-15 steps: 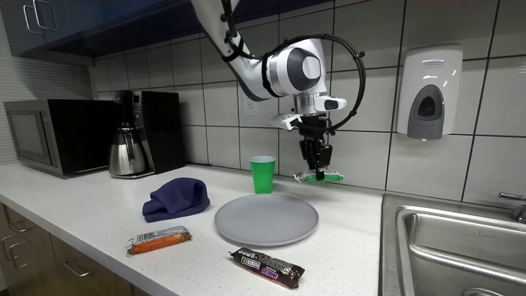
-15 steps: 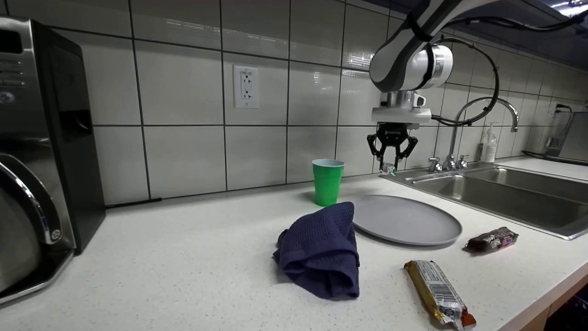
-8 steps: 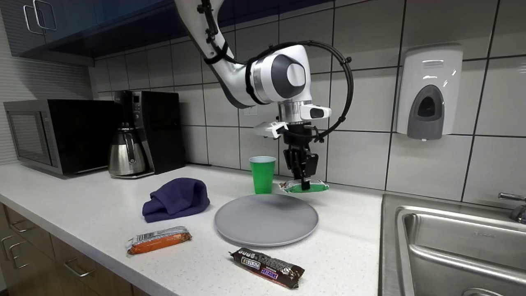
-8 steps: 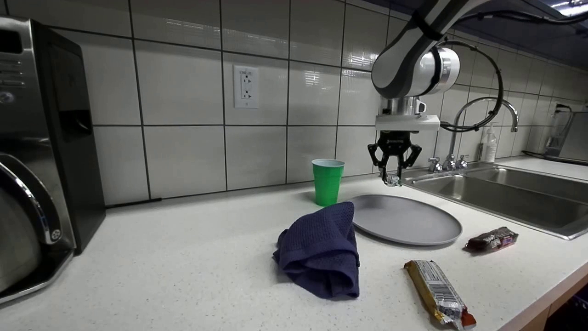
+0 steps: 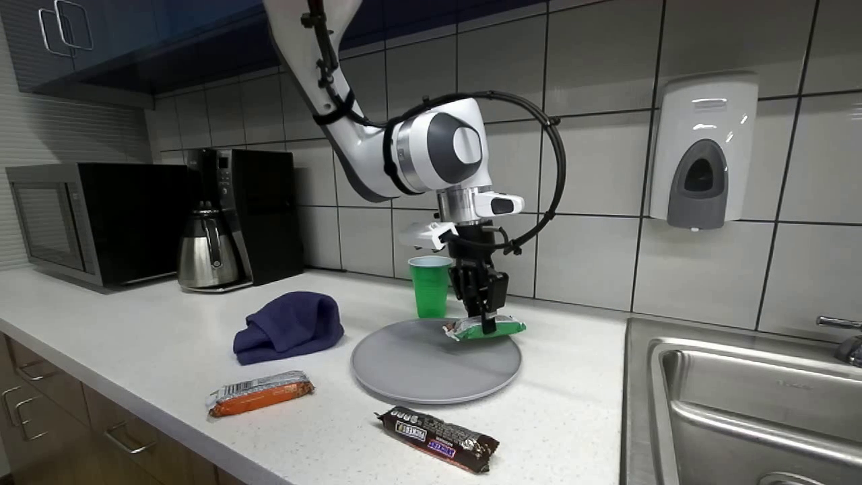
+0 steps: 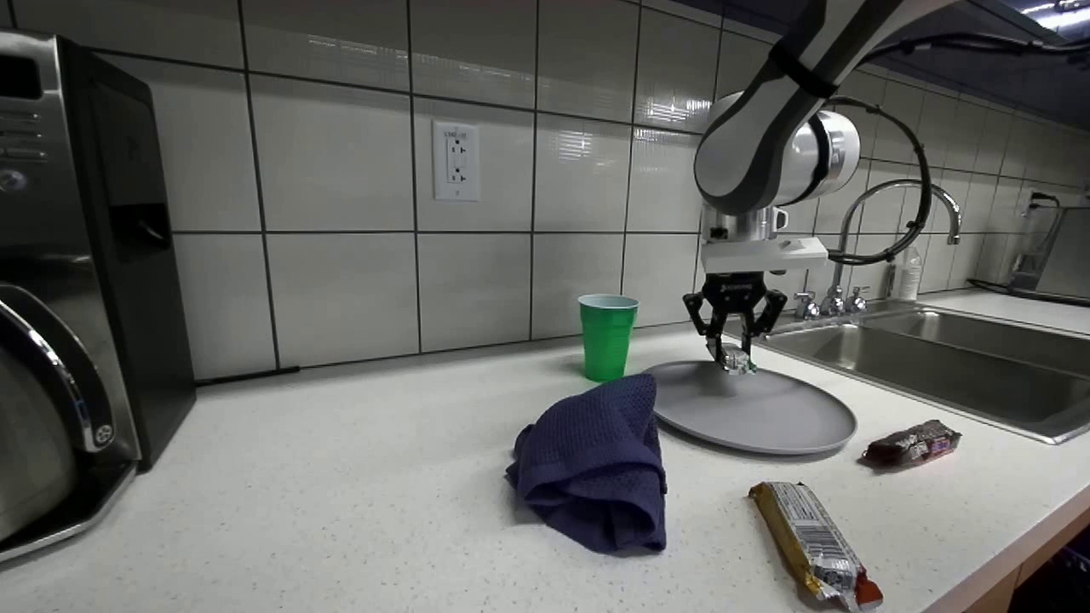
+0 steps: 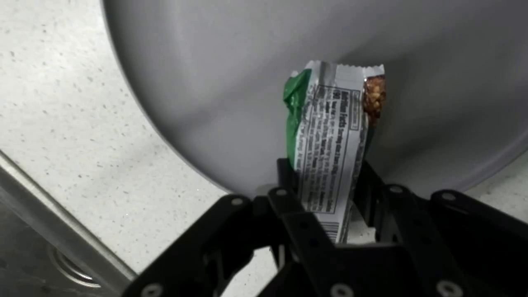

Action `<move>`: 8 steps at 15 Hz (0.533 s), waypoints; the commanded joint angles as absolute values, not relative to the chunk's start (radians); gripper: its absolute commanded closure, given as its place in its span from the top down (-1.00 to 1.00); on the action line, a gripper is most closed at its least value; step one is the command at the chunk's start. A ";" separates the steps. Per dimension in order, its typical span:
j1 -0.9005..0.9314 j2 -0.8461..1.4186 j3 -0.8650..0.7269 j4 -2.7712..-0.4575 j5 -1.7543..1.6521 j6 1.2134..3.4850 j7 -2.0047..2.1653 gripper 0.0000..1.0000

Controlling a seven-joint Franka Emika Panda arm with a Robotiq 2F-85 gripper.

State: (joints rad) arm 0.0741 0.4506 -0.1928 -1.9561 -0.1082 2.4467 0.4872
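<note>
Along the desk [image 6: 341, 477] | sink [image 5: 643, 404]: bottom not fully seen | plate [image 5: 424, 370]: green bar [image 7: 330, 140] over its edge; if released straddling, could tip off | tool [image 7: 326, 181]: narrowed, gripping the green bar | cup [image 5: 429, 289]: inside hidden; could topple if the tool swings sideways | green bar: smooth wrapping, may slip

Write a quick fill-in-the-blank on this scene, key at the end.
1. The gripper is closed on a wrapped bar, one of ____ in the scene.
2. In the wrist view, that bar shows against a round gray ____.
3. A green ____ stands upright on the counter.
4. A metal ____ is set into the counter.
Missing words: three; plate; cup; sink.
</note>
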 commanded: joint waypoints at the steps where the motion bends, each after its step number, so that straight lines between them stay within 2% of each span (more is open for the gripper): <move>1: 0.091 0.438 -0.205 -1.999 -0.161 2.488 0.509 -0.72; 8: 0.098 0.431 -0.204 -2.023 -0.185 2.518 0.504 -0.72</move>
State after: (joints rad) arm 0.0844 0.4544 -0.1948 -1.9931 -0.1582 2.4955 0.4889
